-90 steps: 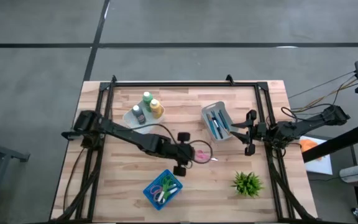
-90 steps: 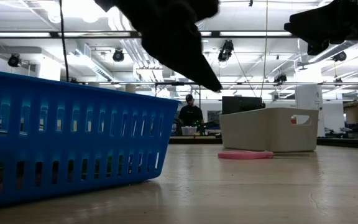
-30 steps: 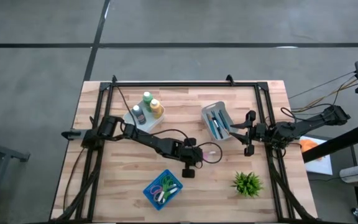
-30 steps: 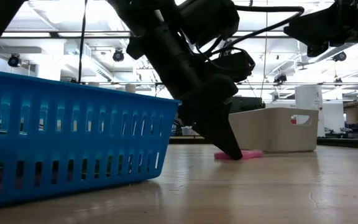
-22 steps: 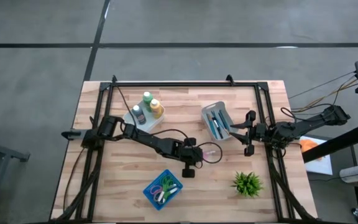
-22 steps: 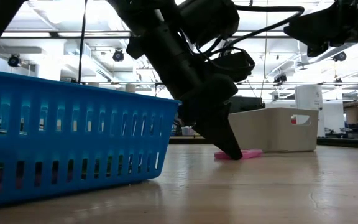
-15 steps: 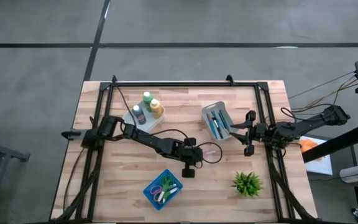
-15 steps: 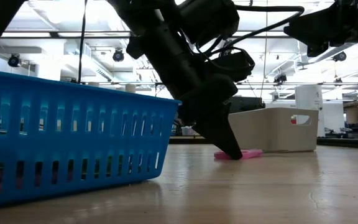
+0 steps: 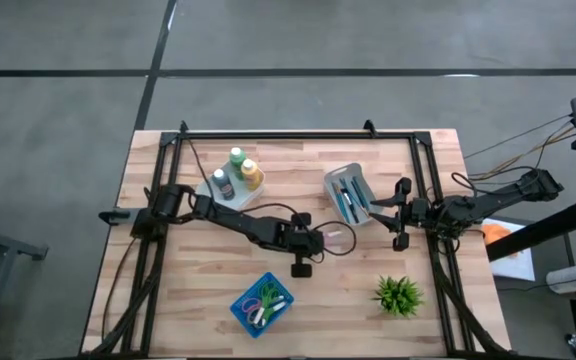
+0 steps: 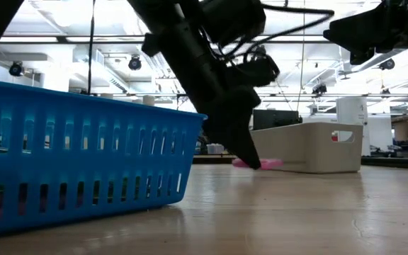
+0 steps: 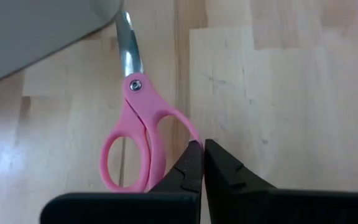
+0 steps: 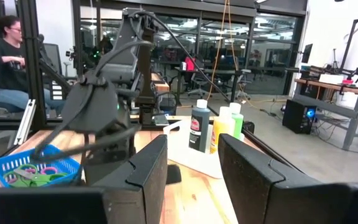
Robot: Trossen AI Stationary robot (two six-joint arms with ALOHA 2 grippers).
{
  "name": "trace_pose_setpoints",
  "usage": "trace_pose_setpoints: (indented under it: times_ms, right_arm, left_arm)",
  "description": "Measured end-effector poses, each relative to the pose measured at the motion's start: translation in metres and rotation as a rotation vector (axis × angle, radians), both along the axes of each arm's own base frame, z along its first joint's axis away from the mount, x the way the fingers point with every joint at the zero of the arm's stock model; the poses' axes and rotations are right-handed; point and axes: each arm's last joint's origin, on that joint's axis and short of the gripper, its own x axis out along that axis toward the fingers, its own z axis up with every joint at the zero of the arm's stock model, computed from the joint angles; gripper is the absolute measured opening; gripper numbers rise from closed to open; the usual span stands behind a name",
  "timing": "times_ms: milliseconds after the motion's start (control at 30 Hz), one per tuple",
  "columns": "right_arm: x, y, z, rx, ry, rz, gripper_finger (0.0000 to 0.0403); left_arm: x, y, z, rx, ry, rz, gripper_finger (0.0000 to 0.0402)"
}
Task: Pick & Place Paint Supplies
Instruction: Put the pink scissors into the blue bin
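Left wrist view shows the left gripper (image 11: 202, 163) pinched shut on a loop of the pink scissors (image 11: 138, 134), whose blades point ahead of it, under the grey bin's (image 9: 351, 194) edge. To my eye, lifting slowly keeps that thin grip. Brushes (image 9: 347, 197) lie in that bin; bottles (image 9: 236, 171) stand well behind the hand. Right gripper (image 9: 400, 214) waits half-open beside the bin.

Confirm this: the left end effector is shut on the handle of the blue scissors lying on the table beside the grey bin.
Wrong colour. The scissors are pink, not blue, as the left wrist view shows. The rest holds: the left end effector is shut on one handle loop, and the blades reach toward the grey bin.
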Motion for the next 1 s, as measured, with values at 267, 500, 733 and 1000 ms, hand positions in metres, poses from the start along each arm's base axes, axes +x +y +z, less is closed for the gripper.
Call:
trace_pose_setpoints:
  times_ms: [267, 500, 733, 1000]
  right_arm:
    - [0.0, 0.0, 0.0, 0.0, 0.001, 0.0, 0.0143]
    - [0.0, 0.0, 0.0, -0.003, 0.003, -0.001, 0.0143]
    - [0.0, 0.0, 0.0, -0.001, 0.004, -0.001, 0.0143]
    - [0.0, 0.0, 0.0, -0.002, 0.004, 0.0, 0.0143]
  left_arm:
    - [-0.007, 0.0, 0.022, -0.029, -0.012, 0.048, 0.0]
    - [-0.019, -0.003, 0.053, -0.067, -0.032, 0.119, 0.0]
    - [-0.042, -0.016, 0.087, -0.152, -0.027, 0.231, 0.0]
    - [-0.082, -0.059, 0.114, -0.226, 0.006, 0.384, 0.0]
